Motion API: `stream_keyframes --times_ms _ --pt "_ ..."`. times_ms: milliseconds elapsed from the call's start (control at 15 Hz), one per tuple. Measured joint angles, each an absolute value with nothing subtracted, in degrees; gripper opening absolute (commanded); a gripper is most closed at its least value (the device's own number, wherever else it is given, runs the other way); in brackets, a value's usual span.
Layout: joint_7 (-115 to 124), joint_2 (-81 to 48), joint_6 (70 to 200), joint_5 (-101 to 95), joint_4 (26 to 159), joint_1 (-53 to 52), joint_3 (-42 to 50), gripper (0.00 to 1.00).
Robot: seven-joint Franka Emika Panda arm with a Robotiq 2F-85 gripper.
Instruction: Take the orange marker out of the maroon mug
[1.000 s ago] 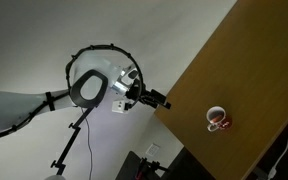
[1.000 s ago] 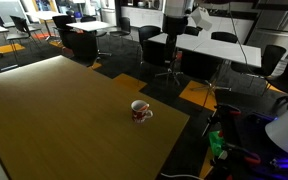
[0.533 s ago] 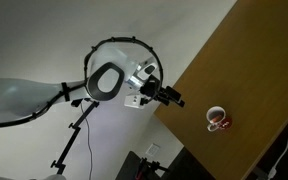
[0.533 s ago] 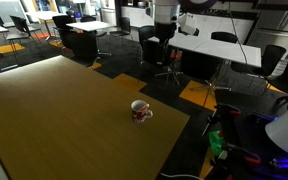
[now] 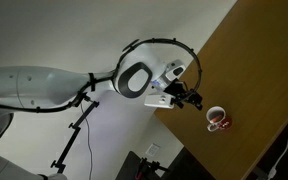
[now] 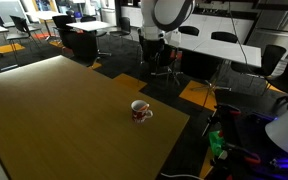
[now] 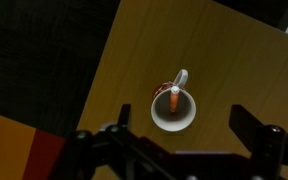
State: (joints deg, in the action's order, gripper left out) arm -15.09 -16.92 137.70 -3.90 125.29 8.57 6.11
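**Pincer poised near mug**

The pincer [image 5: 194, 99] is seen spread wide, with nothing gripped, at the tabletop [image 5: 254, 70] edge. Just right of it the mug [image 5: 217, 119] is stood upright, and the marker [image 7: 173, 99] is lodged inside.

In an exterior view the counter [image 5: 249, 60] is seen from beyond one edge at mid range, the picture rolled so the top slants. In an exterior view the counter [image 6: 54, 120] is looked across from above, toward a corner and the office behind. The wrist view is aimed straight down, close. The maroon mug [image 7: 173, 112] is shared by all three views [image 5: 217, 119] [image 6: 141, 111].
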Motion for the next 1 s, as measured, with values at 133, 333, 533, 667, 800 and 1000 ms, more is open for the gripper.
stream_keyframes --times_ms 133,333,533,667,800,1000 --pt "-15.92 -20.56 137.07 -3.66 123.07 9.29 6.09 1.0" --pt "-16.8 -25.5 135.89 -3.58 119.94 10.2 5.73 1.0" --pt "-16.83 -29.14 134.06 -2.85 117.3 10.87 4.65 1.0" --pt "-16.83 -30.67 131.59 -2.62 115.87 10.97 4.08 1.0" --pt "-16.83 -31.46 130.67 -2.61 115.08 10.98 3.89 1.0" --pt "-16.83 -31.56 130.45 -2.61 114.84 11.03 3.88 1.0"
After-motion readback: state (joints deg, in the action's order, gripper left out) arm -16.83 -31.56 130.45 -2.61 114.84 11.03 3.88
